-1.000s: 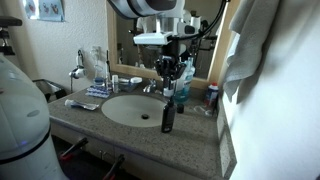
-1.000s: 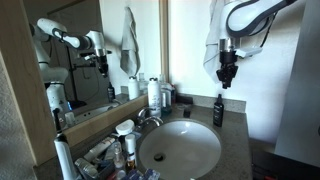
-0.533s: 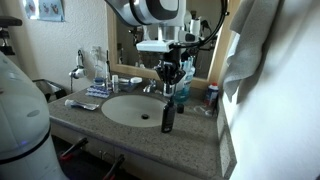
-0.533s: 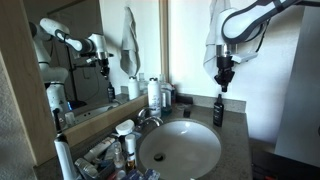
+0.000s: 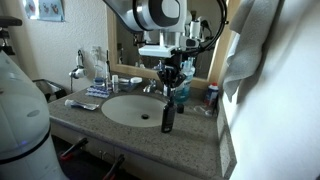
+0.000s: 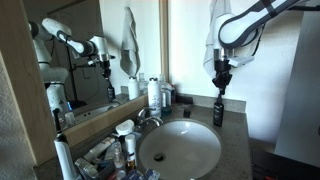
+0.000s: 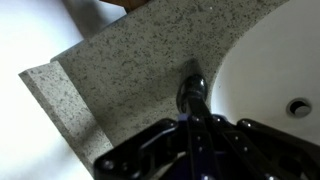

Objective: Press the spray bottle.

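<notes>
Gripper (image 6: pixel 221 88) is parked over the short dark bottle (image 6: pixel 217 110), fingers shut, so it should be recentred above the spray bottle (image 6: pixel 153 92) top before anything's pressed.

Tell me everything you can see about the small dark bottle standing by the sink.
The small dark bottle is short and slim, with a narrower neck and cap. It looks like dark plastic or glass. It stands upright on the speckled counter, right beside the rim of the white sink. The gripper hangs directly above its top. Whether the two touch cannot be told.
</notes>
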`<action>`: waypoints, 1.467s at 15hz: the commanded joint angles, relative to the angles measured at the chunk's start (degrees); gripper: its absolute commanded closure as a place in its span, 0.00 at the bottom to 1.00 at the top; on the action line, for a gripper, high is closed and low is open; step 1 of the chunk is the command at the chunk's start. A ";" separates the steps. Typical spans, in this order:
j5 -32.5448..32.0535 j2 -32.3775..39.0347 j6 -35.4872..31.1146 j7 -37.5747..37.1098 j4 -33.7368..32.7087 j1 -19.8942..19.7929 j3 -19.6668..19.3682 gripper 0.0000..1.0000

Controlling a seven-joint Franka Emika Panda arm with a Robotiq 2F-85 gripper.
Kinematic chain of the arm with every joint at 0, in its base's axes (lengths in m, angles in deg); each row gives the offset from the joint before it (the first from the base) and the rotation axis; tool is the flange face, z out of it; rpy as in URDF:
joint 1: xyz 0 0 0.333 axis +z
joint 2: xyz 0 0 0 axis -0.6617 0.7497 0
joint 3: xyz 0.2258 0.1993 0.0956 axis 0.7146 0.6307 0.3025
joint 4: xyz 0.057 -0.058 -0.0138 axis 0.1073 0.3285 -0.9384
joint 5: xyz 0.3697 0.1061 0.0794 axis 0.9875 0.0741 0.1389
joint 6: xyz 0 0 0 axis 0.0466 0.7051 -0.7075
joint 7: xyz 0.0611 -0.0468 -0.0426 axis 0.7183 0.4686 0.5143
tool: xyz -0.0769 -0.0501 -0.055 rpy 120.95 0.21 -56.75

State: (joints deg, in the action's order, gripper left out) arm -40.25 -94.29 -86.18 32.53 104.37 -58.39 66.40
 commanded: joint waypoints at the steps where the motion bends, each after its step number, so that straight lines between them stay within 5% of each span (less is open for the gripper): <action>1: 0.21 1.02 -0.98 -1.11 -0.82 -0.32 0.07 1.00; 22: 0.12 2.37 -3.39 -2.27 -0.68 -0.69 0.11 1.00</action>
State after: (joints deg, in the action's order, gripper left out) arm -40.27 -92.96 -88.94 31.45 104.01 -58.73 66.39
